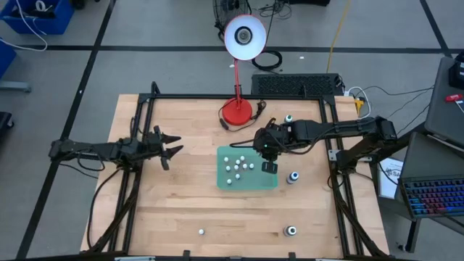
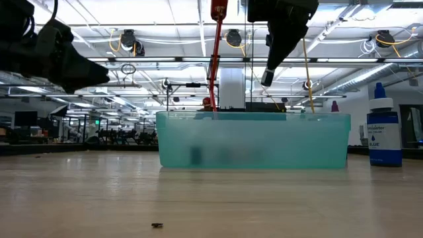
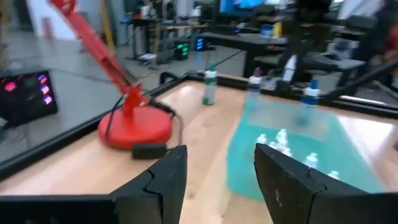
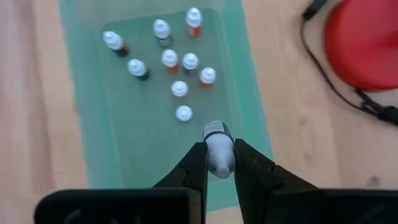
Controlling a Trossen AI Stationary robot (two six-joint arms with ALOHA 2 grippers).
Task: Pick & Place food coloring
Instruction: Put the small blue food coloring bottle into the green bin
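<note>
Grey-capped, a bottle (image 4: 217, 151) is being pinched by the right gripper (image 1: 269, 167) over the green tray (image 1: 274, 183) at frame centre in the high view. Nine bottles (image 4: 169, 58) are already standing inside, so I judge the job well along. Four are waiting outside (image 1: 293, 177): two right of the tray, two near the bottom edge. The left gripper (image 1: 171, 148) is hanging spread at centre left. The low view is showing the tray's tall walls and a blue-labelled bottle (image 2: 384, 130).
</note>
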